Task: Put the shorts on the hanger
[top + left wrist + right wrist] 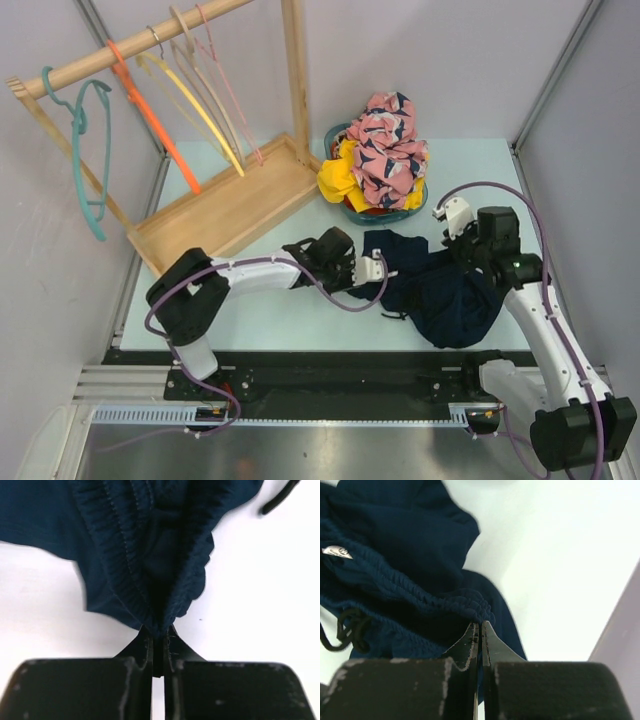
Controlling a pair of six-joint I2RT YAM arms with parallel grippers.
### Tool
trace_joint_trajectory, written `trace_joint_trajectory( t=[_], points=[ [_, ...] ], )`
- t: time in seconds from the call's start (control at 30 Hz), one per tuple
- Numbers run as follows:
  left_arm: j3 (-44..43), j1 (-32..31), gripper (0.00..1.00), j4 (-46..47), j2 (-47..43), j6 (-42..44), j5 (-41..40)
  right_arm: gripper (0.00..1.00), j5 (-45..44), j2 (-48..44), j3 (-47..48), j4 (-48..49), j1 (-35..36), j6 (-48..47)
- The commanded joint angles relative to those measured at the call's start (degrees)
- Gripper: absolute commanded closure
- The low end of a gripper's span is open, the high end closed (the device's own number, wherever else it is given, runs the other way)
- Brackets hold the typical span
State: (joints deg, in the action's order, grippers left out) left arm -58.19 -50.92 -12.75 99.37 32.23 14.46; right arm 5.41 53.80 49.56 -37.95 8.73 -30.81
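Both your left tool (159,630) and right tool (480,626) are clamping the shorts (450,290), well apart from the hanger (234,95); hanging is still pending.

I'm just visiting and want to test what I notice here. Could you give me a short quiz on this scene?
1. True or false: the left hand and the right hand both pinch the navy shorts at the waistband.
2. The pale-pink hanger is: A on the wooden rail; B in the right hand; C under the shorts.
3. What colour is the leftmost hanger?
Key: 1 true; 2 A; 3 teal.
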Motion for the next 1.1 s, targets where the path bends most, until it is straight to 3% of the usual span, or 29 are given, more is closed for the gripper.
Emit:
trace_joint_trajectory(
  t=[0.0, 0.17, 0.3, 0.47, 0.63, 0.9, 1.0, 1.07],
  points=[
    [-9.2, 2.39, 1.0, -7.35, -7.85, -2.69, -0.31, 1.0, -2.68, -4.58, 2.64, 8.58, -0.38, 0.23],
    [-24.23, 6.18, 1.0, -23.0, -15.43, 1.25, -2.4, 1.0, -4.27, -5.9, 10.63, 17.37, -0.29, 1.1],
    [-36.94, 6.27, 1.0, -31.86, -20.61, 3.45, -7.24, 1.0, -2.87, -2.83, 24.91, 22.48, 1.71, 3.29],
    [-43.23, 6.27, 1.0, -37.34, -27.11, 3.37, -8.48, 1.0, -2.6, -4.14, 32.61, 18.81, 5.94, 4.26],
    [-42.97, 6.09, 1.0, -41.64, -34.41, 3.63, -6.46, 1.0, -2.42, -9.49, 36.21, 8.72, 11.04, 5.66],
    [-34.02, 6.0, 1.0, -41.66, -39.26, 3.63, -6.02, 1.0, 9.44, -10.48, 36.84, -6.07, 8.94, 14.36],
    [-27.96, 6.7, 1.0, -37.27, -38.12, 3.28, -8.56, 1.0, 8.14, -6.79, 34.12, -7.04, 9.8, 15.6],
    [-23.12, 9.51, 1.0, -32.61, -36.63, 3.28, -8.05, 1.0, 0.97, -1.53, 32.27, -7.75, 10.95, 15.78]
  ],
)
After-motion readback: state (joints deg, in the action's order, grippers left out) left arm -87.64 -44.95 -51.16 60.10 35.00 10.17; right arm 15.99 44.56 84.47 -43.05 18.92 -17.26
